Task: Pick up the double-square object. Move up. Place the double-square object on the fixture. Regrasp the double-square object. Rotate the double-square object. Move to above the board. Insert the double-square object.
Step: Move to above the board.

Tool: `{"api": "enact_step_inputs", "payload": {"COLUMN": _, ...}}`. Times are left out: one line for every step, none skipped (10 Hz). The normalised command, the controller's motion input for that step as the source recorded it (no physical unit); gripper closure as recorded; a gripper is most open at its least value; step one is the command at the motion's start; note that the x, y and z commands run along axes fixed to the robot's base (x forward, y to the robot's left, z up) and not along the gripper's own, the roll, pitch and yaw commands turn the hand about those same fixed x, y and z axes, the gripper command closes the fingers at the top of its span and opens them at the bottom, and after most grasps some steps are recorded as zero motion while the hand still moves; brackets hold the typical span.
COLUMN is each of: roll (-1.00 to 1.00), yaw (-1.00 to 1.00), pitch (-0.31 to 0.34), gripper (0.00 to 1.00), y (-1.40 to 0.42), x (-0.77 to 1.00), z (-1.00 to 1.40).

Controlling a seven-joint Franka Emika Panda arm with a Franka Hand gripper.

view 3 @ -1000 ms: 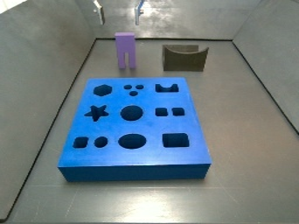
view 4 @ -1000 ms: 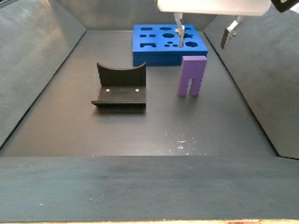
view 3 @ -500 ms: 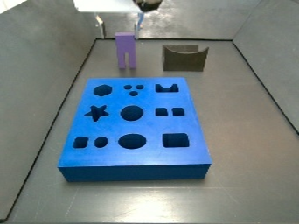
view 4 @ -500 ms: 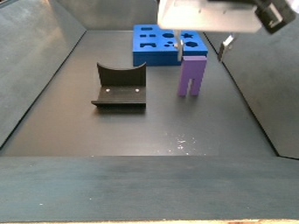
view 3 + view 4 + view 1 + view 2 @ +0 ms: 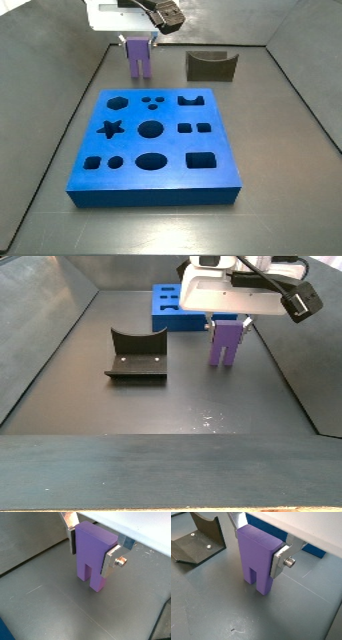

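Note:
The light-purple double-square object point(image 5: 136, 60) stands upright on the floor behind the board, its two legs down. It shows in the other side view point(image 5: 225, 348) and in both wrist views point(image 5: 90, 554) point(image 5: 258, 559). My gripper point(image 5: 136, 42) point(image 5: 227, 324) is down over its top. The silver fingers point(image 5: 112, 559) point(image 5: 280, 561) press flat against the block's two narrow sides, so the gripper point(image 5: 89, 559) point(image 5: 256, 549) is shut on it. The dark notched fixture point(image 5: 210, 66) point(image 5: 134, 356) point(image 5: 198, 539) stands empty beside it. The blue board point(image 5: 154, 140) point(image 5: 171, 306) lies flat with empty cut-outs.
Grey walls enclose the floor on all sides point(image 5: 80, 90) point(image 5: 287, 366). A strip of the board shows behind the gripper in a wrist view point(image 5: 308, 548).
The gripper has come down from above onto the double-square object, and its fingers now clasp the block's top. The block has shifted slightly on the floor.

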Motion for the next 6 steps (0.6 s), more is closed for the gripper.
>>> {"api": "enact_step_inputs", "payload": {"roll": -0.04, "yaw": -0.26, "pitch": -0.142, "gripper": 1.00, "y": -0.34, "x": 0.20, "z": 1.00}}
{"api": "enact_step_inputs", "payload": {"roll": -0.04, "yaw": -0.25, "pitch": -0.122, "gripper": 1.00, "y": -0.34, "x": 0.19, "z": 1.00}}
{"api": "enact_step_inputs", "payload": {"roll": -0.04, "yaw": -0.20, "pitch": -0.082, "gripper": 1.00, "y": -0.32, "x": 0.18, "z": 1.00}}
{"api": "enact_step_inputs", "payload": {"roll": -0.03, "yaw": -0.11, "pitch": -0.003, "gripper": 1.00, "y": -0.29, "x": 0.16, "z": 1.00}}
{"api": "enact_step_inputs", "payload": {"roll": -0.03, "yaw": -0.09, "pitch": 0.020, "gripper": 1.00, "y": -0.28, "x": 0.16, "z": 1.00}}
{"api": "enact_step_inputs", "payload": {"roll": -0.04, "yaw": -0.02, "pitch": 0.067, "gripper": 1.00, "y": -0.26, "x": 0.15, "z": 1.00}}
